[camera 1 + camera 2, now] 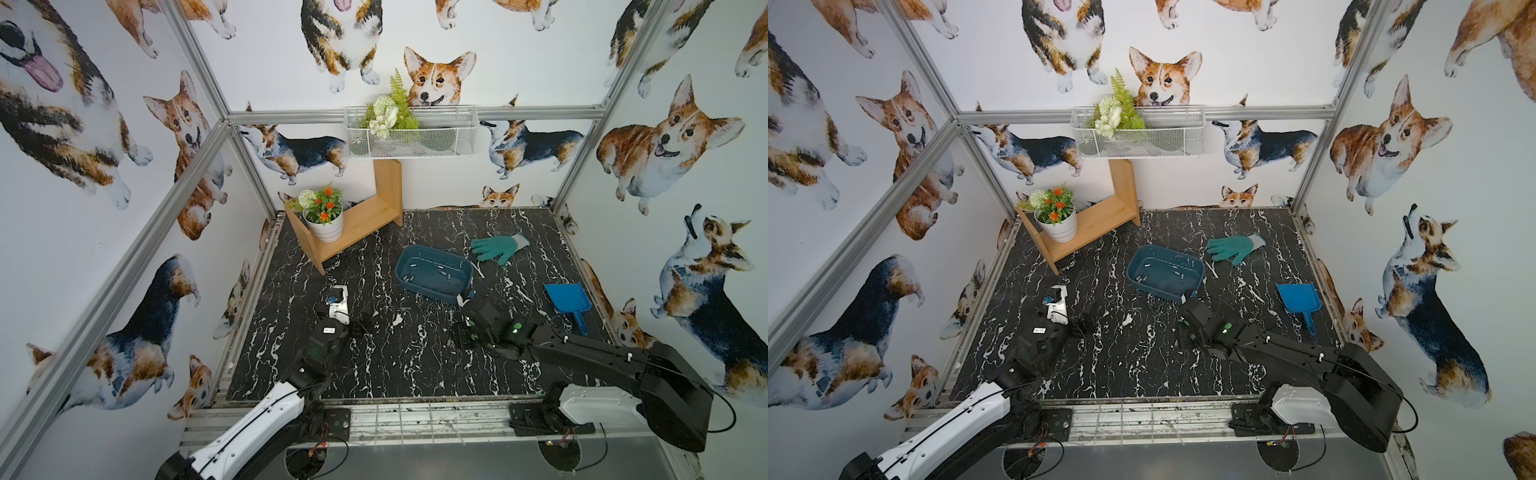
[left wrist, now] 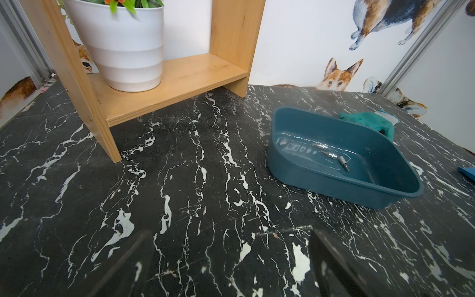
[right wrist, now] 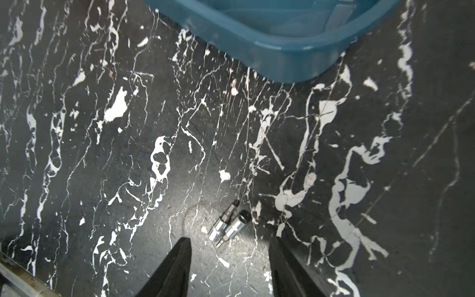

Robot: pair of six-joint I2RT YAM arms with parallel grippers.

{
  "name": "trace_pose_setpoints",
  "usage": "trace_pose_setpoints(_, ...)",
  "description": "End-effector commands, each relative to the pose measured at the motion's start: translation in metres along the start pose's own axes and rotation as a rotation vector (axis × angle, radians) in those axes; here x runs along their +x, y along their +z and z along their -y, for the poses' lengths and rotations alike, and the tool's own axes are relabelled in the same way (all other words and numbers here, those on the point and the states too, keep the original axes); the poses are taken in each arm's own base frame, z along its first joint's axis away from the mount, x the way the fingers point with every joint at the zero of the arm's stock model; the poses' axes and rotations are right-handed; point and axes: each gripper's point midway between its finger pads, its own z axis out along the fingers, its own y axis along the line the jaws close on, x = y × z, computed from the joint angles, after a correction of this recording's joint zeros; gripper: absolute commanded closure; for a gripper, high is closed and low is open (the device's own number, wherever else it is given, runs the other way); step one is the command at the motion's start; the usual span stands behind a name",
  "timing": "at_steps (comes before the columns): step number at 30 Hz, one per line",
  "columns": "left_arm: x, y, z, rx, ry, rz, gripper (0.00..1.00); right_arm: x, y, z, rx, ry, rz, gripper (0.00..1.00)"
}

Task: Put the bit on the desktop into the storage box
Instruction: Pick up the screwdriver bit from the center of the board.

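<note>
Two short silver bits (image 3: 228,224) lie side by side on the black marble desktop (image 1: 415,353), a little short of a rounded corner of the teal storage box (image 3: 282,51). My right gripper (image 3: 230,245) is low over the desktop and open. The bits lie just ahead of its fingertips, with nothing between them. In both top views this gripper (image 1: 463,301) (image 1: 1185,297) covers those bits beside the storage box's (image 1: 432,293) (image 1: 1163,293) near right corner. Several bits (image 2: 331,154) lie inside the storage box (image 2: 321,180). My left gripper (image 2: 230,232) (image 1: 336,293) hangs wide open over bare desktop, left of the box.
A green glove (image 1: 498,247) lies behind the box, and a blue dustpan (image 1: 567,299) lies to its right. A wooden shelf (image 1: 365,218) with a white flowerpot (image 1: 324,226) stands at the back left. A white wire basket (image 1: 411,137) hangs on the back wall.
</note>
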Motion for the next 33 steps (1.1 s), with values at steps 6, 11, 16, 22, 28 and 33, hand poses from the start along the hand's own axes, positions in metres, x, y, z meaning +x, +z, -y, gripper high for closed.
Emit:
trace_pose_setpoints(6,-0.008,0.0,0.001,0.002,-0.007,0.029,0.0,0.005,0.012,0.001,0.026,0.009,-0.013,0.5)
trace_pose_setpoints(11,-0.007,0.0,0.001,0.0,-0.006,0.026,0.0,0.01,0.017,0.007,0.051,0.006,-0.025,0.53)
trace_pose_setpoints(16,-0.007,0.0,0.001,0.001,-0.006,0.026,0.0,0.012,0.021,0.01,0.068,0.005,-0.03,0.55)
trace_pose_setpoints(22,-0.006,0.0,0.001,0.0,-0.005,0.023,0.0,0.014,0.025,0.01,0.07,0.002,-0.033,0.56)
trace_pose_setpoints(28,-0.006,0.0,0.001,0.002,-0.005,0.023,0.0,0.014,0.027,0.009,0.067,0.002,-0.038,0.58)
trace_pose_setpoints(33,-0.006,0.001,0.001,0.001,-0.006,0.022,0.0,0.015,0.028,0.011,0.076,-0.001,-0.04,0.59)
